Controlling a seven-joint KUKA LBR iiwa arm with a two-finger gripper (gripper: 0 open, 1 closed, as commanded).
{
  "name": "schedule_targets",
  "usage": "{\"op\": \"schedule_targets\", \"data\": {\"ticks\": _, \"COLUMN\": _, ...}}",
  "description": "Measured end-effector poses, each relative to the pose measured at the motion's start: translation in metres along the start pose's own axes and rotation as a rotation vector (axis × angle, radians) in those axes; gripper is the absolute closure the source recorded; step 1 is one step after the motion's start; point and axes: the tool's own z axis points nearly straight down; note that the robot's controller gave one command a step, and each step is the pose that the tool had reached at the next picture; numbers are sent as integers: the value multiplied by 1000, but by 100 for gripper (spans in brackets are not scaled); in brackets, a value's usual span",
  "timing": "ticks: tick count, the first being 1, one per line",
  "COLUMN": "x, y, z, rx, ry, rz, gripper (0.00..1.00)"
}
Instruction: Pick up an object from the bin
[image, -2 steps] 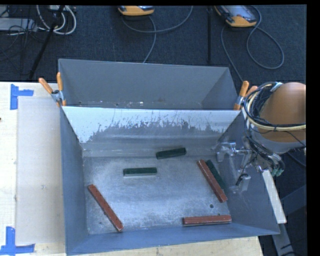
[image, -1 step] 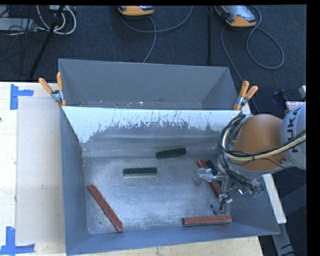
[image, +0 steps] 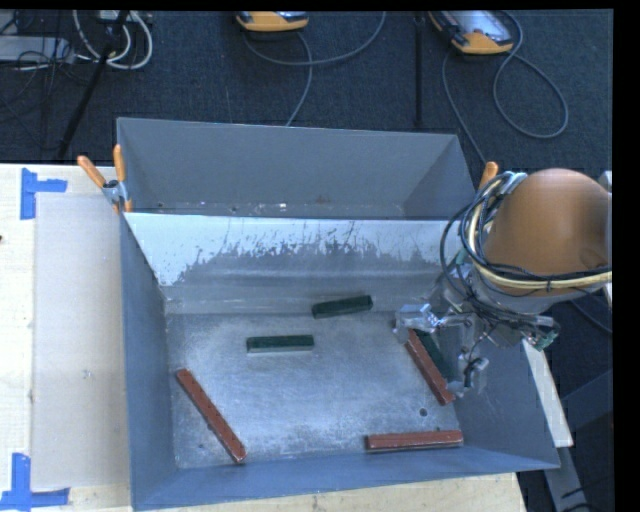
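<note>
Low against the right wall of the bin (image: 505, 425) with fingers (image: 474, 372) spread wide astride the slanted brown bar (image: 428, 370), at risk of scraping that sloped wall or closing near the bar's end, so tipping it loose on the lift.

Green bar (image: 280, 344), green block (image: 342, 307), left strip (image: 210, 415), front strip (image: 414, 439) lie apart.

Grey metal bin (image: 300, 405), six loose bars flat on its floor.
Back green bar (image: 342, 306) near the middle, front green bar (image: 280, 344) apart to its left. Left red-brown bar (image: 209, 414) slanted at front left, front red-brown bar (image: 413, 439) along the front-right edge, right red-brown bar (image: 428, 368) slanted by the right wall, a third green bar beside it.
</note>
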Motion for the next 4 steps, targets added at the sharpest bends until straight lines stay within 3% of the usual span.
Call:
{"op": "schedule_targets", "data": {"ticks": 1, "x": -7, "y": 13, "z": 97, "rx": -10, "ry": 9, "rz": -243, "gripper": 0}}
{"op": "schedule_targets", "data": {"ticks": 2, "x": -16, "y": -36, "z": 15, "rx": 5, "ry": -1, "rz": -223, "gripper": 0}}
{"op": "schedule_targets", "data": {"ticks": 3, "x": -7, "y": -31, "z": 99, "rx": -12, "ry": 8, "rz": -480, "gripper": 0}}
{"op": "schedule_targets", "data": {"ticks": 4, "x": -7, "y": -82, "z": 111, "rx": -23, "ry": -5, "rz": -361, "gripper": 0}}
